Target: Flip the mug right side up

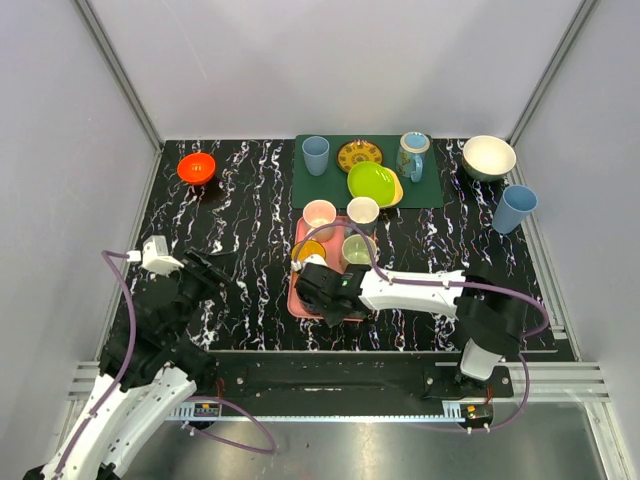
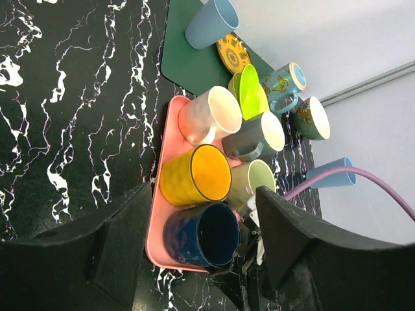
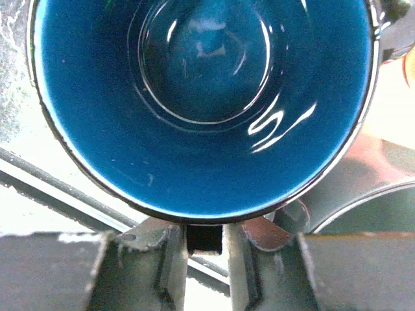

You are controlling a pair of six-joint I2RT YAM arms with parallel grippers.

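A dark blue mug (image 2: 201,236) stands mouth up at the near corner of the pink tray (image 2: 155,249). In the right wrist view its blue inside (image 3: 201,103) fills the frame. My right gripper (image 3: 204,236) is shut on a dark part at the mug's rim side, probably the handle. In the top view that gripper (image 1: 325,290) covers the mug. My left gripper (image 2: 202,194) is open and empty. It sits over the black table left of the tray, in the top view (image 1: 205,268), apart from the mug.
On the tray also stand a yellow mug (image 1: 306,250), a green mug (image 1: 357,248), a pink mug (image 1: 319,214) and a grey mug (image 1: 363,210). A green mat (image 1: 425,190) with cups and plates lies behind. An orange bowl (image 1: 196,167) is far left. A white bowl (image 1: 489,156) and a blue cup (image 1: 514,208) are far right.
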